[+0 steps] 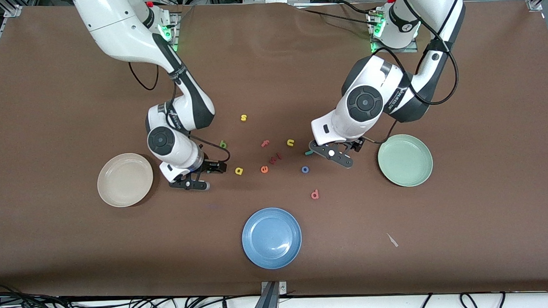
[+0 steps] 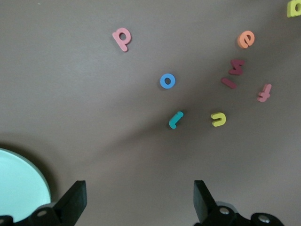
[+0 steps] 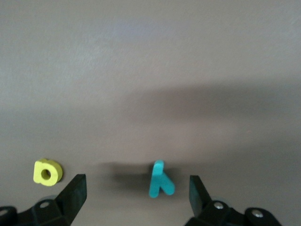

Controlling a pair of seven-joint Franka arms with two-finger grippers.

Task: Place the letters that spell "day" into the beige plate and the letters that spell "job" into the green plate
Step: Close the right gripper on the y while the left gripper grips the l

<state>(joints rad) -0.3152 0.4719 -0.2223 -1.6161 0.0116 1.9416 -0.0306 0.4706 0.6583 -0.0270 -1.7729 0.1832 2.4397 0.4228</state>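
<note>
Right gripper (image 3: 136, 188) hung low over the table with its fingers apart, the teal "y" (image 3: 160, 179) on the mat between them and the yellow "a" (image 3: 47, 171) just beside, near the beige plate (image 1: 125, 179). Left gripper (image 2: 138, 200) hovered spread wide by the green plate (image 1: 405, 160), over the teal "j" (image 2: 175, 119), blue "o" (image 2: 167, 81) and pink letter (image 2: 122, 38).
</note>
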